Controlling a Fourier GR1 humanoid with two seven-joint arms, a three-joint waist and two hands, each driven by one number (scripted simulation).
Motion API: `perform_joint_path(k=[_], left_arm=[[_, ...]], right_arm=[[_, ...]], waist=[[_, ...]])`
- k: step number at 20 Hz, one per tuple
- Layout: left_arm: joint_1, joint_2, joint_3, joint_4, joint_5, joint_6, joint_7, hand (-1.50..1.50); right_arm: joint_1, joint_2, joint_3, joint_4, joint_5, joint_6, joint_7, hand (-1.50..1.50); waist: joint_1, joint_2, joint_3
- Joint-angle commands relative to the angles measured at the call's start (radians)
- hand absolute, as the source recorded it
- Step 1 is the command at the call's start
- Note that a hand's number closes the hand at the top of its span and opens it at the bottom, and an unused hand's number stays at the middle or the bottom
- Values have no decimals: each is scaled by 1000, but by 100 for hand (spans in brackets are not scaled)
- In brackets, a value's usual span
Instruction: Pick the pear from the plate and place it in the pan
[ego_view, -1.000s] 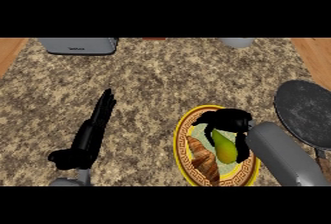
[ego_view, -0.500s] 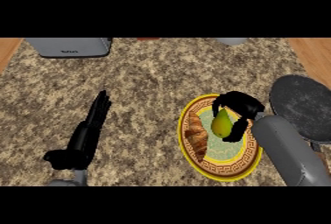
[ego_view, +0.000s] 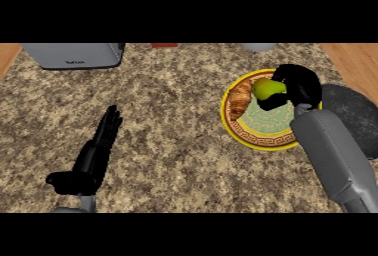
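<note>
The right black hand (ego_view: 295, 85) had its fingers curled round the green pear (ego_view: 267, 88) over the yellow-rimmed round plate (ego_view: 255, 137) at upper right (a brown croissant (ego_view: 240, 97) lay alongside). The dark round pan (ego_view: 354, 112) sat at the right edge. The left black hand (ego_view: 92, 157) rested open-fingered on the speckled stone counter (ego_view: 170, 100), lower left.

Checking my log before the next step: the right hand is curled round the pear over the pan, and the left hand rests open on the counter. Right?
Not quite. In the head view the right hand holds the pear over the plate, not the pan. The left hand does rest open.
</note>
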Motion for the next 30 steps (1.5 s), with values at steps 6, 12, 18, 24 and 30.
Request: perform_joint_path(k=[6, 12, 18, 24, 30], left_arm=[[-16, 3, -2, -40, 20, -23, 34, 0], [-45, -14, 4, 37, -6, -22, -33, 0], [-31, -28, -9, 13, -7, -31, -9, 0], [-34, -37, -9, 58, -11, -43, -51, 0], [22, -7, -1, -3, 5, -76, -42, 0]], right_arm=[[14, 127, 13, -227, 296, -285, 588, 150], [114, 103, -70, -390, 337, -322, 661, 150], [298, 19, -143, -438, 357, -403, 551, 150], [348, -99, -249, -265, 406, -571, 431, 150], [289, -210, -404, -46, 145, -734, 178, 150]], waist=[[27, 16, 5], [40, 28, 6], [48, 29, 7], [52, 34, 7], [68, 35, 9]])
